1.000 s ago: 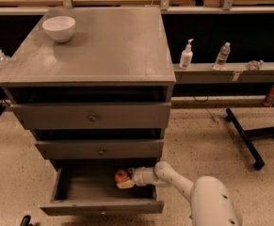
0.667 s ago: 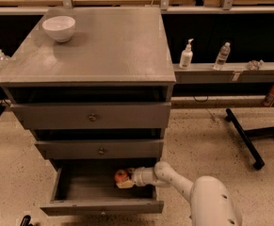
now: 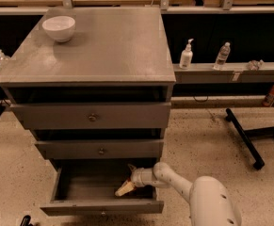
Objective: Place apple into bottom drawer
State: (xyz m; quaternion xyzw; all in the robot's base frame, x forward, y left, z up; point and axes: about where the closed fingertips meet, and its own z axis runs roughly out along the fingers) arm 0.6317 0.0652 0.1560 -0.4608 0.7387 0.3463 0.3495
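Quick rundown of the scene. The grey cabinet [image 3: 113, 46] has three drawers. The top drawer [image 3: 92, 117] and the middle drawer [image 3: 101, 149] are both pushed in, and the bottom drawer [image 3: 103, 206] is pulled out toward the camera.

The robot's white arm [image 3: 174, 180] comes in from the lower right and reaches over the drawer's right edge. The gripper [image 3: 126, 187] is down inside the box, low and close to the front edge, a bit right of the middle. It's angled toward the front left corner of the drawer.

The gripper is spread and not clamped on anything, though the inside of the drawer is pretty dark right there. The apple is in there too. I can just pick it out, right at the gripper's fingers and mostly hidden behind them.

Up on the cabinet top there's a white bowl [image 3: 59, 28], upright, near the back left corner. Off to the right of the cabinet, a low ledge [image 3: 230, 72] holds a pump bottle [image 3: 186, 54] and a clear water bottle [image 3: 222, 55], standing near each other.
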